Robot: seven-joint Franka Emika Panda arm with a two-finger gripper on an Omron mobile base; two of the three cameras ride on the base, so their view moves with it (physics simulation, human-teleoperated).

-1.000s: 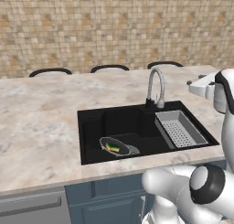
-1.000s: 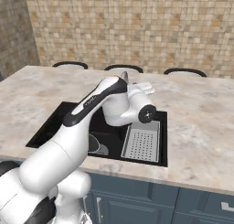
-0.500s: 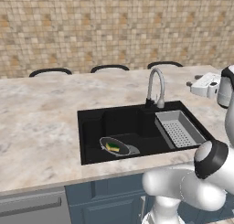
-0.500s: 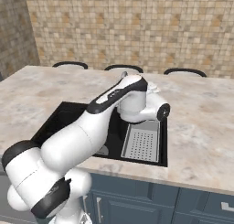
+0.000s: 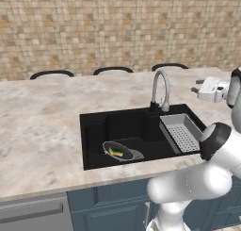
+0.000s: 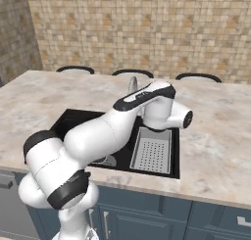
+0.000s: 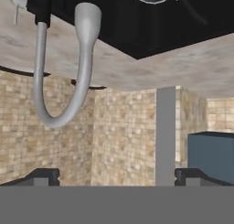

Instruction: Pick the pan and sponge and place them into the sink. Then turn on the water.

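The pan point(image 5: 118, 151) and sponge point(image 5: 116, 152) lie in the sink point(image 5: 94, 131); my end effector point(image 7: 116, 175), fingers spread and empty, faces the faucet point(image 5: 161, 86) to start water.

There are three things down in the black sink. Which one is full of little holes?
The grey drainer tray at the right end of the sink. Its bottom is dotted with holes, while the black pan and the green sponge lying in it have none.
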